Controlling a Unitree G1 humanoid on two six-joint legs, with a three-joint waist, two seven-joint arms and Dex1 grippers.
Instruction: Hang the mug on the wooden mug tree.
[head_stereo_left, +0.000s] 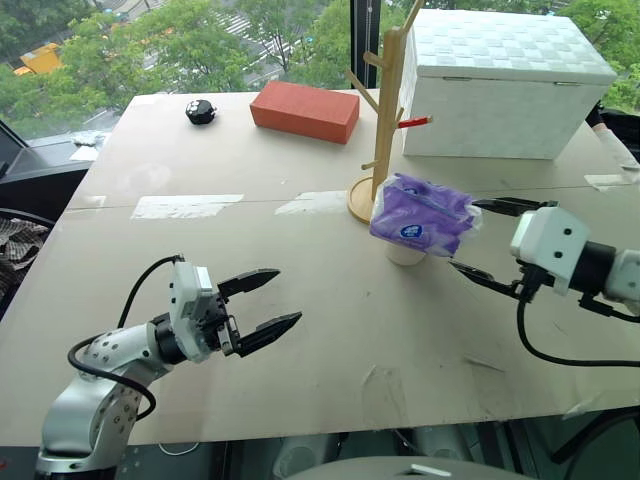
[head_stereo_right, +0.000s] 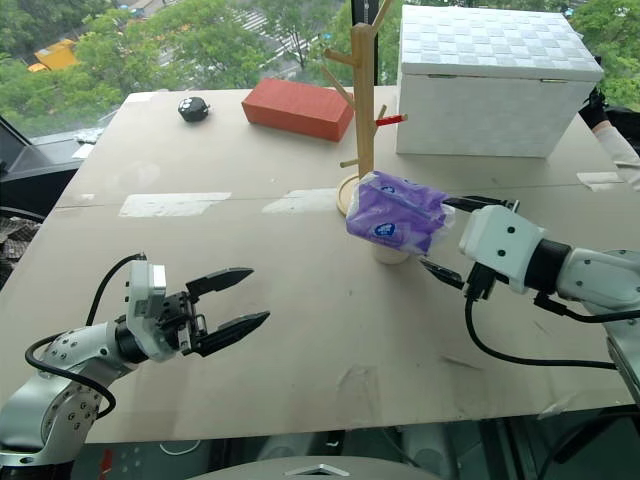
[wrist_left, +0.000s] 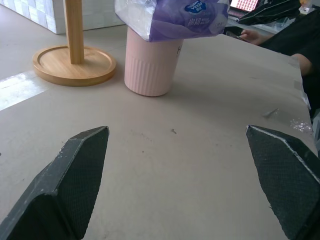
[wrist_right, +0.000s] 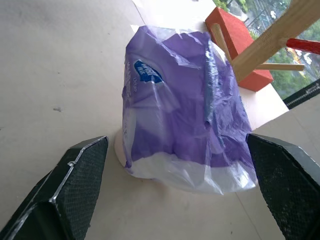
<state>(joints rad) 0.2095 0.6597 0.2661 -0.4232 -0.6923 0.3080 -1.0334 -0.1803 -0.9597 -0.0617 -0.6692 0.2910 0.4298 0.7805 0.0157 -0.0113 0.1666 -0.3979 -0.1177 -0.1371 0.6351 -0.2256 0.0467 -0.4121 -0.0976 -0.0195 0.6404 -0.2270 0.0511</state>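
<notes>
The mug (wrist_left: 150, 67) stands upright on the table just in front of the wooden mug tree's round base (wrist_left: 75, 65). It is pale and ribbed, and its handle is hidden. A purple tissue pack (head_stereo_left: 420, 215) lies on top of the mug and covers its mouth. The wooden mug tree (head_stereo_left: 386, 110) rises behind, one peg red-tipped. My right gripper (head_stereo_left: 490, 240) is open just right of the pack, aimed at it, fingertips near its edge. Low at the near left, my left gripper (head_stereo_left: 268, 302) is open with nothing in it and points toward the mug from a distance.
A white woven box (head_stereo_left: 500, 85) stands behind the tree at the back right. A red brick (head_stereo_left: 305, 110) and a small black object (head_stereo_left: 200, 111) lie at the back. Tape patches (head_stereo_left: 185, 206) mark the table. A person's hand (wrist_left: 252, 36) rests beyond the mug.
</notes>
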